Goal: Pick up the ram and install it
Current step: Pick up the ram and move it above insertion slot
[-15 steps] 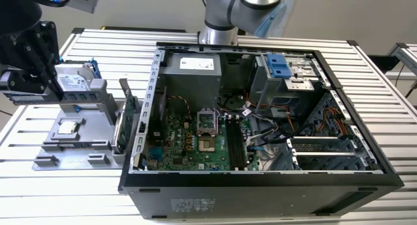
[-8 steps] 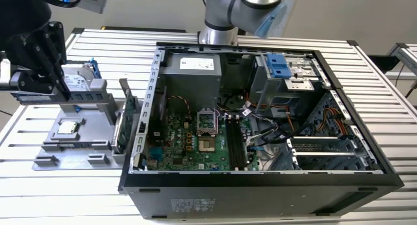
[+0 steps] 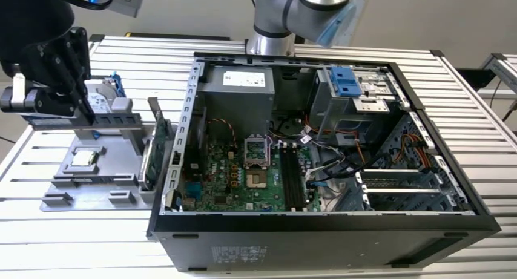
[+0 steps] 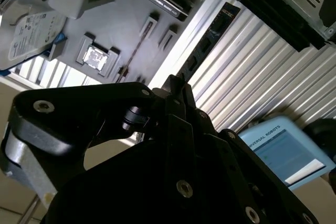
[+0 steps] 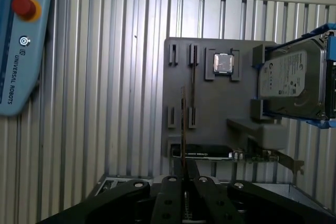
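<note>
My gripper (image 5: 184, 183) is shut on the ram (image 5: 182, 129), a thin dark stick seen edge-on in the first wrist view. It juts out from between the black fingers over the grey parts holder (image 5: 210, 103). In the second wrist view the ram (image 4: 210, 38) shows as a dark strip with chips, reaching away from the gripper (image 4: 175, 83). In the exterior view the gripper (image 3: 81, 100) hangs above the holder (image 3: 97, 176), at that view's left, apart from the open computer case (image 3: 186, 140). The black memory slots (image 3: 292, 177) lie on the green motherboard beside the processor socket.
On the holder sit a hard drive (image 5: 291, 80), a small silver processor chip (image 5: 224, 63) and an upright green expansion card (image 3: 159, 143). A thin dark line (image 5: 193, 85) runs between the holder's slot blocks. A blue teach pendant (image 5: 21, 40) lies on the slatted aluminium table (image 5: 105, 77).
</note>
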